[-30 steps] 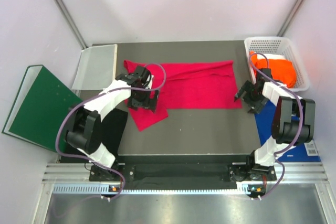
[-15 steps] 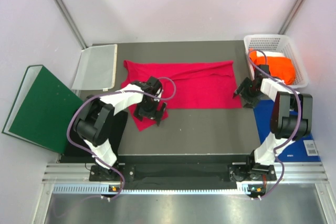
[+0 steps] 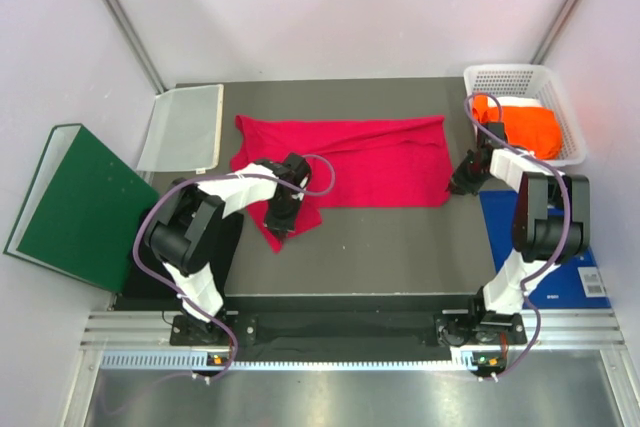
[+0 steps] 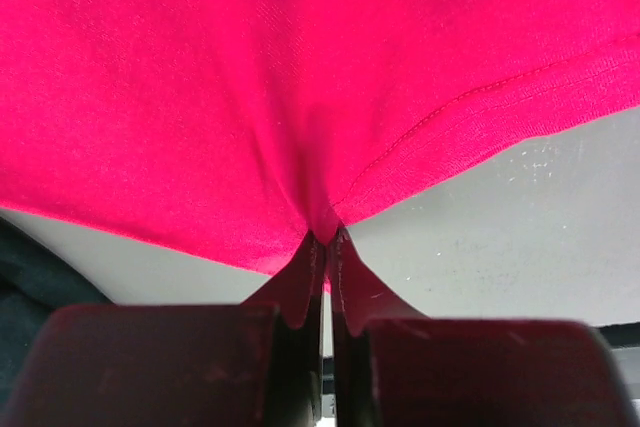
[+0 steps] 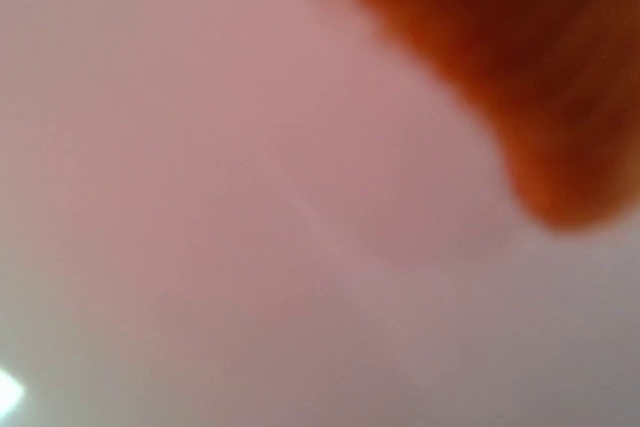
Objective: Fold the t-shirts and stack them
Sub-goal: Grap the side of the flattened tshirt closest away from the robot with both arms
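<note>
- The left pincer [image 3: 281,215] is clamped tight on the hem of the crimson-pink t-shirt [image 3: 370,162]. It holds the loose flap at the shirt's near-left corner, and the cloth bunches right at its tips.
- The right pincer [image 3: 458,185] has its jaws together at the other end of the same shirt, by the near-right corner. Its own camera is too blurred to show whether any cloth is caught between them.
- Between the two pincers the shirt lies spread on the table [image 3: 400,247] as a long, creased band. I judge that a fold is only being set up here, not finished.
- The orange t-shirt [image 3: 525,130] sits bunched in the basket [image 3: 520,77], just beyond the right pincer and not touched by it.
- The black t-shirt [image 3: 222,247] lies flat, as if folded, at the table's edge, to the near left of the left pincer and under that arm.
- No stack shows anywhere, so the pink and orange shirts are left to be folded and piled.
</note>
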Available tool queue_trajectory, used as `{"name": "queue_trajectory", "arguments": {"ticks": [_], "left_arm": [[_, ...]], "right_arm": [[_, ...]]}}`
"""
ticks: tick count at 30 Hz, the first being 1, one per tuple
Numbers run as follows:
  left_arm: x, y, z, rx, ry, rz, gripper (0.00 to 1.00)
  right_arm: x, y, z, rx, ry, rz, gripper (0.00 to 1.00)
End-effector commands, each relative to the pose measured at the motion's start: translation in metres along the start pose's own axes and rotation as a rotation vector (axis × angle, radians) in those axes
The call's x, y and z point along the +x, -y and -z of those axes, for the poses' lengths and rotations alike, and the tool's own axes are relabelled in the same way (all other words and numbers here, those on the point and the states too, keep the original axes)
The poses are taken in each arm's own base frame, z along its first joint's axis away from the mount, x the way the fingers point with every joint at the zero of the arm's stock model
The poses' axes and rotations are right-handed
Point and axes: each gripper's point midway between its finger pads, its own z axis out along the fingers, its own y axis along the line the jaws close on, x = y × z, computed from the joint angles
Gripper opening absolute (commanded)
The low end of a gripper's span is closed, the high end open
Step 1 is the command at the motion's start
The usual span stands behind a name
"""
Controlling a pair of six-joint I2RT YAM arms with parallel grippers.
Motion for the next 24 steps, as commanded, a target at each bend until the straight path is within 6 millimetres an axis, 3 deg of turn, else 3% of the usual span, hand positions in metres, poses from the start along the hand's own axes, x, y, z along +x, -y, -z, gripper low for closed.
{"name": "queue_trajectory", "arguments": {"ticks": [1, 8, 19, 24], "left_arm": [[0.001, -0.013, -0.010, -0.076, -0.002, 0.019, 0.00], [-0.009, -0.036, 0.025, -0.215, 0.074, 0.090, 0.00], [-0.070, -0.040, 0.089, -0.246, 0.316, 0.185, 0.00], [-0.105, -0.057, 0.127, -0.288, 0.454, 0.240, 0.00]], "right_arm": [[0.035, 0.000, 0.008, -0.019, -0.098, 0.012, 0.00], [0.035, -0.011, 0.040, -0.067, -0.058, 0.020, 0.00], [0.005, -0.037, 0.064, -0.119, 0.006, 0.082, 0.00], [-0.013, -0.049, 0.063, -0.124, 0.022, 0.111, 0.02]]}}
